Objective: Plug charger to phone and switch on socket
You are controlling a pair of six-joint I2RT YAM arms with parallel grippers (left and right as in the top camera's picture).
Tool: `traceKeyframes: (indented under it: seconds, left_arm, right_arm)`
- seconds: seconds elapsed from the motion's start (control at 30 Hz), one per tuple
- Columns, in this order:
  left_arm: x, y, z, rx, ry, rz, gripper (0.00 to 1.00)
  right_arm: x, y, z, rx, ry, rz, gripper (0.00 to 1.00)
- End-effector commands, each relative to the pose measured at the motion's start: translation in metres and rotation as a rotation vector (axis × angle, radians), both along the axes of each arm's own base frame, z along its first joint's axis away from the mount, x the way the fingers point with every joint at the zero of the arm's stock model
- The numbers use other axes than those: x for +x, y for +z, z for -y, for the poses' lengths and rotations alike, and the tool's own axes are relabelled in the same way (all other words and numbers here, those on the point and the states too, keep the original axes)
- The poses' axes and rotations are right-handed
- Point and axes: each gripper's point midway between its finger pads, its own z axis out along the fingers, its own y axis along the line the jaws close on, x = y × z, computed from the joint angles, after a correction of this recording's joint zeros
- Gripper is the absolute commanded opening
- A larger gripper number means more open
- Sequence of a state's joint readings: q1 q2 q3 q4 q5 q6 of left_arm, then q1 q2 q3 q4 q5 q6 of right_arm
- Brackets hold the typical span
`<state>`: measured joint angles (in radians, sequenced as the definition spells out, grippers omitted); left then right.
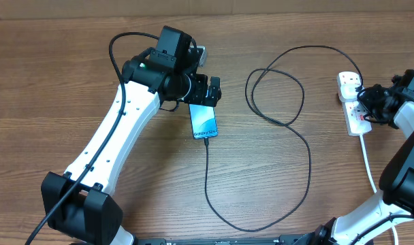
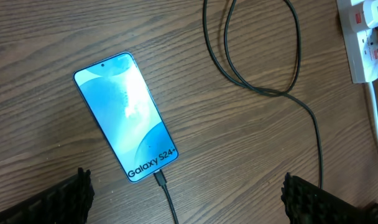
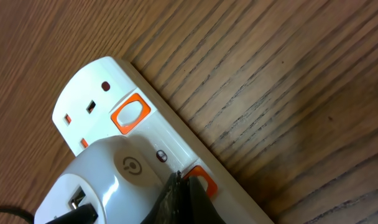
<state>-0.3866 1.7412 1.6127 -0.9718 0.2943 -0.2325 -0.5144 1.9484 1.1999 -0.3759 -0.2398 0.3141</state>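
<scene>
Right gripper [image 3: 181,190] pinched closed against a socket [image 3: 96,93] switch [image 3: 202,178]; left gripper [image 2: 189,198] spread wide, "Galaxy S24+" phone [image 2: 125,115] just ahead, charger [image 2: 168,200] attached.

Phone [image 2: 127,115] face-up, screen lit, charger [image 1: 206,167] connector in its port; white socket [image 1: 350,83] far right

Wooden table [image 1: 57,68], phone [image 1: 203,121], charger [image 1: 206,170], socket [image 1: 348,82]

Overhead: you look straight down on the surface [image 1: 43,68]. Left wrist: you face the phone [image 2: 127,115] just ahead of the left pincer [image 2: 189,196]. Right wrist: close on the socket [image 3: 102,81]; overhead shares both.
</scene>
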Motion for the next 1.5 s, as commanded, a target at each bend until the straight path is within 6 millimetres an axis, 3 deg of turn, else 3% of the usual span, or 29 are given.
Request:
traceKeyframes:
  seconds: [0.0,0.33,0.47,0.67,0.87,0.93,1.03,1.23,1.27,1.33,1.47]
  left_arm:
    - [0.002,0.013,0.002,-0.006,-0.002,0.039,1.0]
    - [0.001,0.013,0.002,-0.005,-0.002,0.034,1.0]
    - [0.0,0.012,0.001,-0.002,-0.002,0.03,1.0]
    - [-0.004,0.01,-0.001,0.01,-0.005,0.013,1.0]
    - [-0.01,0.008,0.003,0.019,-0.029,0.002,1.0]
    - [-0.013,0.007,0.002,0.023,-0.029,-0.007,0.99]
    - [-0.017,0.007,-0.001,0.034,-0.039,-0.018,0.99]
    - [-0.036,0.02,-0.001,0.045,-0.078,-0.014,1.0]
    - [-0.041,0.028,-0.002,0.048,-0.081,0.004,1.0]
    - [-0.047,0.036,-0.008,0.086,-0.073,0.033,1.0]
    - [-0.07,0.053,-0.023,0.14,-0.058,0.073,1.0]
  right_arm:
    - [0.003,-0.012,-0.063,0.187,0.147,-0.002,0.04]
    - [-0.001,-0.013,-0.066,0.199,0.147,-0.023,0.04]
    - [-0.004,0.0,-0.063,0.194,0.137,-0.014,0.04]
    - [-0.012,0.066,-0.059,0.109,0.159,0.076,0.04]
    - [-0.033,0.136,-0.078,0.015,0.243,0.167,0.04]
    - [-0.042,0.156,-0.092,0.011,0.282,0.196,0.04]
    - [-0.057,0.189,-0.128,0.016,0.407,0.27,0.04]
    - [-0.097,0.239,-0.212,-0.021,0.675,0.381,0.04]
    - [-0.11,0.247,-0.237,-0.033,0.767,0.407,0.04]
    - [-0.125,0.254,-0.263,-0.034,0.86,0.425,0.04]
    - [-0.148,0.249,-0.295,-0.046,0.971,0.388,0.04]
